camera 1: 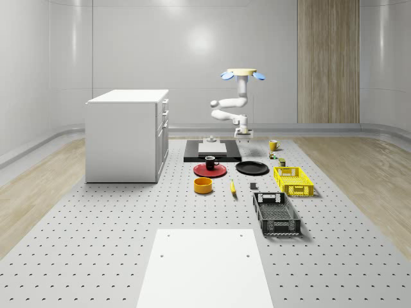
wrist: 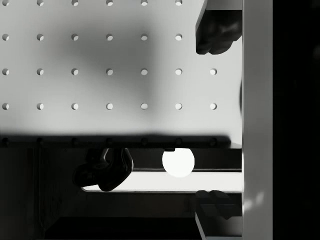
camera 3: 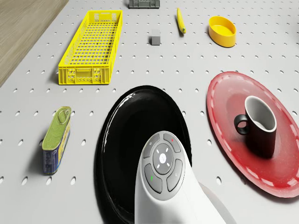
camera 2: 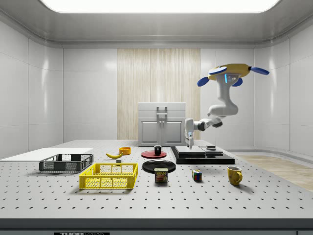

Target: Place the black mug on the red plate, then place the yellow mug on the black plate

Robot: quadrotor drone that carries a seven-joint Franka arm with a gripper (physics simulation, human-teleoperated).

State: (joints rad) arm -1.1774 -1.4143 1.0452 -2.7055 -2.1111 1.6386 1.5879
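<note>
The black mug (camera 1: 210,163) (camera 3: 260,126) stands upright on the red plate (camera 1: 210,171) (camera 3: 224,107). Beside it lies the black plate (camera 1: 252,168) (camera 3: 135,135), bare. The yellow mug (camera 1: 273,145) (camera 2: 234,175) stands on the table behind the black plate, toward the whole-scene view's right. The drone (camera 1: 243,72) (camera 2: 234,73) hovers high over the back of the table. Its arm hangs down, and my gripper (camera 1: 242,132) (camera 2: 189,144) (wrist: 215,117) is over the edge of a low black platform (camera 1: 212,150). It is open, fingertips (wrist: 215,30) wide apart, holding nothing.
A white cabinet (camera 1: 127,135) stands at the whole-scene view's left. A yellow crate (camera 1: 293,180), black crate (camera 1: 276,213), yellow bowl (camera 1: 203,185), banana (camera 1: 232,187), tin can (camera 3: 57,139) and colour cube (camera 2: 196,175) lie around the plates. A white sheet (camera 1: 205,266) covers the table's front.
</note>
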